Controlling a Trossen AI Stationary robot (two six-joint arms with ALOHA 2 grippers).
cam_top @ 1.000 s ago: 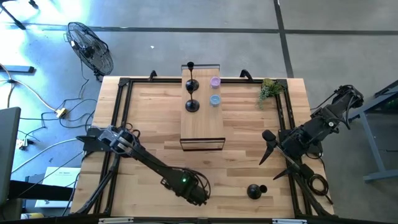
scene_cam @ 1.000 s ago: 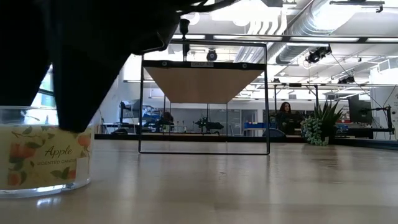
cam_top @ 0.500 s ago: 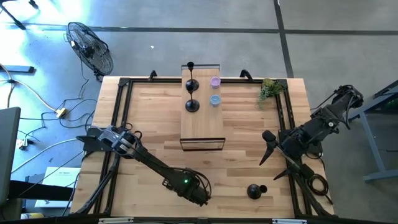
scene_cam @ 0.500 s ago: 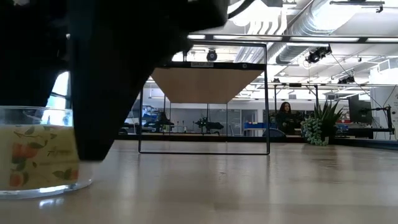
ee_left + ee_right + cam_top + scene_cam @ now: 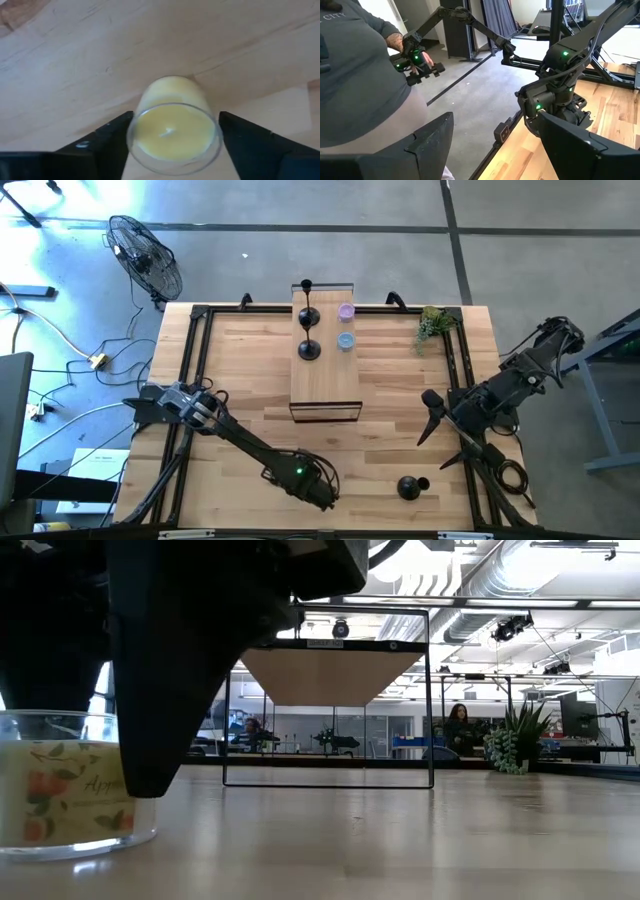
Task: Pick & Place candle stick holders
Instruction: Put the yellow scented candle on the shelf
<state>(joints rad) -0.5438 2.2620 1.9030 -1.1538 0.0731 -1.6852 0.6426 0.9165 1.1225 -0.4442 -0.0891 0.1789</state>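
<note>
While the left tool (image 5: 172, 145) sits low at the near edge of the pale wooden worktop (image 5: 240, 370), its two dark fingers (image 5: 107, 142) stand on either side of a clear glass jar candle with yellow wax and an apple label (image 5: 172, 132); whether they press the glass or merely bracket it cannot be told. From table height the same jar (image 5: 70, 785) rests on the wood, partly behind the dark bulk of that tool.

On a raised wooden shelf in a thin black wire frame (image 5: 325, 365) at the far middle of the worktop stand two matte-black candle stick holders with bulbous bases (image 5: 309, 348), one behind the other. Beside them are a small purple cup (image 5: 346, 311) and a small blue cup (image 5: 346, 340). Another black holder (image 5: 410, 487) lies near the front right.

Hanging above the right edge of the worktop, the right tool (image 5: 495, 145) has its fingers apart and holds nothing. A small green plant (image 5: 433, 325) stands at the far right corner.
</note>
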